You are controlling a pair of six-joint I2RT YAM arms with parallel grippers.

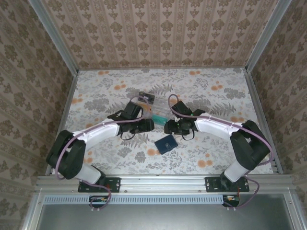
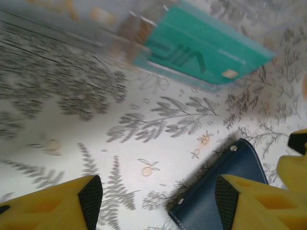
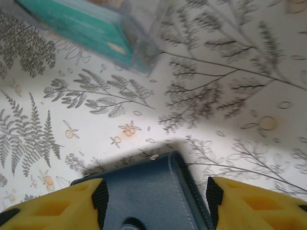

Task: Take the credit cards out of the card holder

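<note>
The card holder (image 1: 167, 143), a dark navy wallet, lies closed on the floral table in front of both grippers. Seen from the right wrist, the card holder (image 3: 148, 191) sits below and between the spread fingers of my right gripper (image 3: 157, 199), with a gap on its right side. My left gripper (image 2: 158, 201) is open too, and a corner of the card holder (image 2: 225, 191) reaches under its right finger. A teal credit card (image 1: 158, 116) is just beyond both grippers, in a clear plastic box. My left gripper (image 1: 149, 125) and right gripper (image 1: 169, 127) face each other.
A dark card (image 1: 146, 99) lies farther back on the table. Patterned walls enclose the table (image 1: 216, 96) at the back and on both sides. The right half and the far left of the cloth are bare.
</note>
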